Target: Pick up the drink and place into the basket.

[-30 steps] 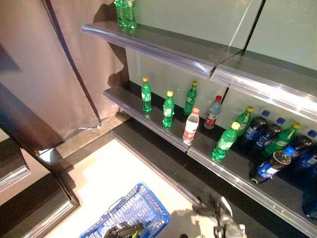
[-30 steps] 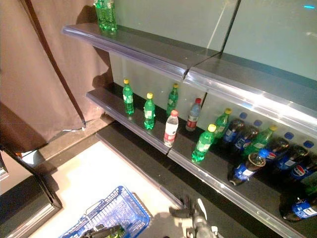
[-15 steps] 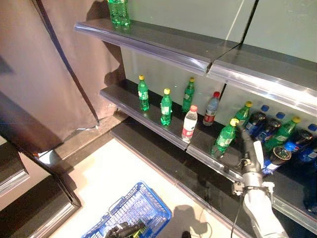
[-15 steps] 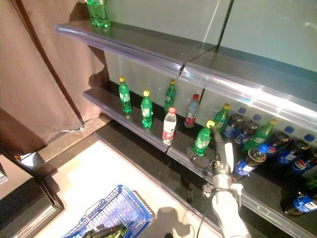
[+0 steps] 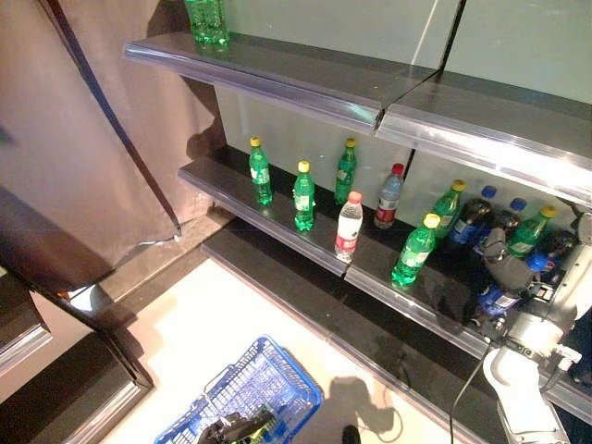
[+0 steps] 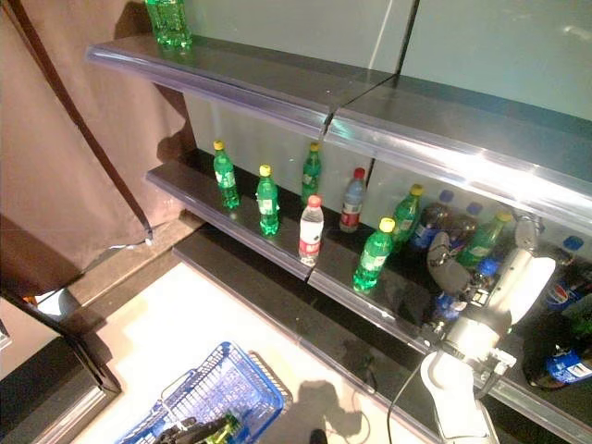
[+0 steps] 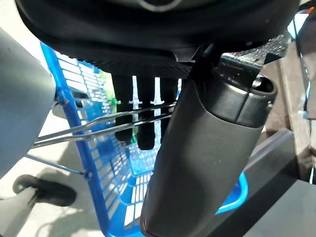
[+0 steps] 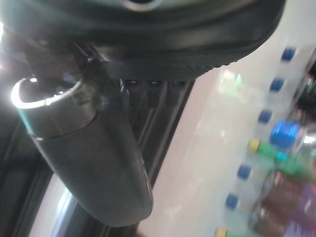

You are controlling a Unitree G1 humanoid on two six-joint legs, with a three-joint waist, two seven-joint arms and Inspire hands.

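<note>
Drinks stand on the lower shelf (image 5: 277,233): green bottles with yellow caps (image 5: 413,252), a clear red-capped bottle (image 5: 349,227), and dark cola bottles with blue caps (image 5: 470,222) at the right. The cola bottles stand upright. My right hand (image 6: 504,289) is raised in front of the cola bottles, open, fingers straight and thumb apart, holding nothing. My left hand (image 5: 233,430) is shut on the wire handles (image 7: 103,123) of the blue basket (image 5: 273,384), which hangs low at the left. Something green (image 5: 262,425) shows in the basket by the hand.
An upper shelf (image 5: 305,79) juts out above the drinks, with green bottles (image 5: 205,20) at its far left. A brown curtain (image 5: 83,139) hangs at the left. A dark step (image 5: 55,388) lies at the lower left beside the pale floor (image 5: 203,324).
My right arm has risen from near the floor to the lower shelf and swung right, in front of the cola bottles. The camera has shifted a little. The blue basket hangs as before.
</note>
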